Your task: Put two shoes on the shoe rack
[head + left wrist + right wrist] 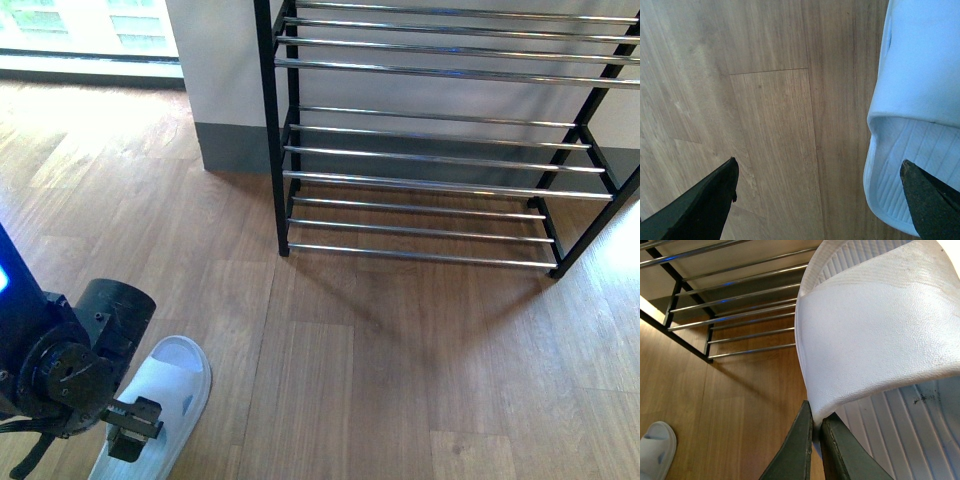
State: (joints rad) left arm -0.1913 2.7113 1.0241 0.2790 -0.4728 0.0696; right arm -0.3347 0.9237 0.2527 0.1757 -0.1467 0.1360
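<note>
the wood floor [380, 380] fills most of the front view, and the rack [440, 180] stands on it at the far side, ahead and to the right, its chrome bars bare on every tier in view. both shoes are white slides, not sneakers. the held shoe [880, 330] hangs in the air in the right wrist view, pinched by the edge of its strap, its ribbed footbed showing beside the strap; the rack's lower tiers lie beyond it across open floor. the floor shoe [165, 395] lies flat near the robot on its left side, just beside the left arm [70, 370], its long axis running away from the robot and leaning a little right, toward the rack. the right gripper [816, 415] is clamped on the held shoe's strap, fingers almost together; it does not show in the front view. the left gripper [818, 167] is spread wide with bare floor in the gap, and the floor shoe sits off to one side, at one finger rather than between the two. so the left arm is the nearer one for that shoe and would need to shift sideways to straddle it, while the held shoe needs carrying forward to a shelf.
</note>
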